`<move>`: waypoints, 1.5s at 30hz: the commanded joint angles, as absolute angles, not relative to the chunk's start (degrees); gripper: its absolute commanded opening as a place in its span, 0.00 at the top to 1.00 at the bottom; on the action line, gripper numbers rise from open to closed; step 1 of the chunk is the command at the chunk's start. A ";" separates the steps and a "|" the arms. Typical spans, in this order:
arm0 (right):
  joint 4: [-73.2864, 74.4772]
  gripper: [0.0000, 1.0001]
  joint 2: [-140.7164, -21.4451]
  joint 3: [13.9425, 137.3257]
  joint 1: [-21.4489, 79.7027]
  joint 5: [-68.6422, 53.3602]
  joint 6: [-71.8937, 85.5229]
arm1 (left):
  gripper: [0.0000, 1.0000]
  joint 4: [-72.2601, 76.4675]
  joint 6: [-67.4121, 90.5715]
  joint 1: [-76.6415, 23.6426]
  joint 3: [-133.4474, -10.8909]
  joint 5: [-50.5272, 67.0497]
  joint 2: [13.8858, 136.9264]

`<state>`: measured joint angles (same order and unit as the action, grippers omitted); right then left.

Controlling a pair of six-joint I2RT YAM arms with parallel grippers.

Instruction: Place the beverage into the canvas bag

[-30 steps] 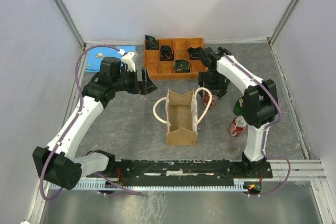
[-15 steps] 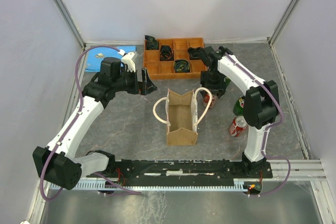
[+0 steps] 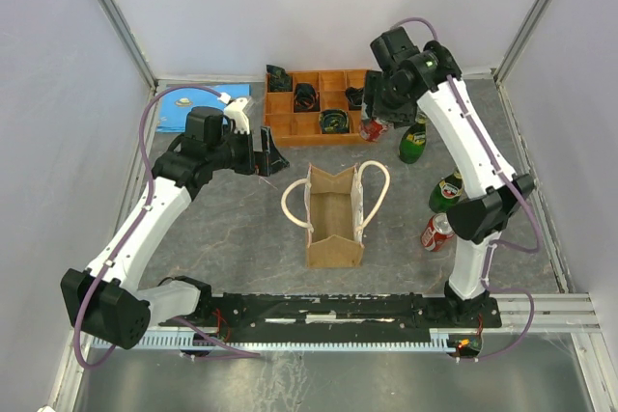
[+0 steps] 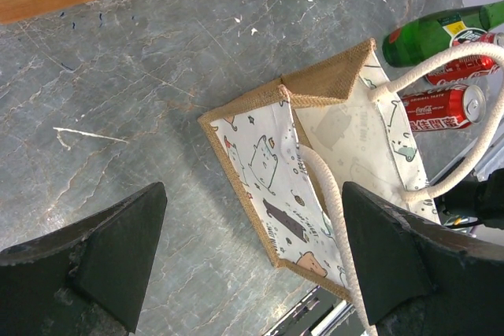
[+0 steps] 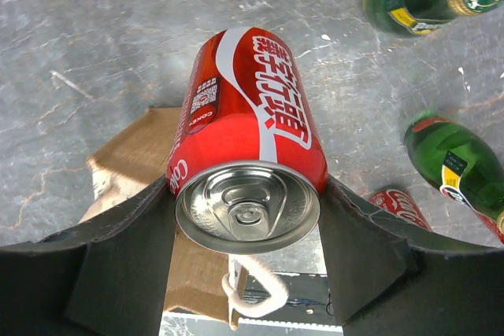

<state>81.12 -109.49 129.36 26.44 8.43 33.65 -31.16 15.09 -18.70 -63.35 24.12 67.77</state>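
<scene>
The tan canvas bag [image 3: 334, 217] with cream rope handles stands open in the middle of the table; it also shows in the left wrist view [image 4: 307, 171] and below the can in the right wrist view [image 5: 150, 163]. My right gripper [image 3: 377, 125] is shut on a red cola can [image 3: 375, 128], held high above the table behind the bag; the can [image 5: 248, 155] fills the right wrist view between the fingers [image 5: 370, 249]. My left gripper [image 3: 268, 156] is open and empty, left of the bag's far end.
An orange wooden tray [image 3: 319, 103] with dark items stands at the back. Two green bottles [image 3: 414, 140] [image 3: 446, 190] and another red can [image 3: 436, 232] lie right of the bag. A blue sheet [image 3: 188, 108] lies back left.
My right gripper has lifted the red can from the table beside the bag's right handle and carried it up and back. The left arm has not moved.
</scene>
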 commanded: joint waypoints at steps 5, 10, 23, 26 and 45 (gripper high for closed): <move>86.60 1.00 -105.31 139.51 40.00 13.42 34.71 | 0.02 -29.03 13.18 -18.42 -62.90 24.87 66.85; 86.89 1.00 -100.87 132.56 46.28 15.09 37.48 | 0.02 -29.15 13.14 -18.46 -62.11 24.78 66.54; 76.94 1.00 -97.63 113.19 55.26 15.35 40.52 | 0.03 -30.33 12.08 -18.44 -61.95 24.26 66.55; 74.44 1.00 -99.01 111.81 55.38 16.14 39.65 | 0.03 -30.73 11.65 -18.43 -61.96 24.04 66.29; 58.63 1.00 -104.24 99.93 55.41 18.68 34.34 | 0.03 -30.28 11.38 -18.37 -60.10 23.99 65.31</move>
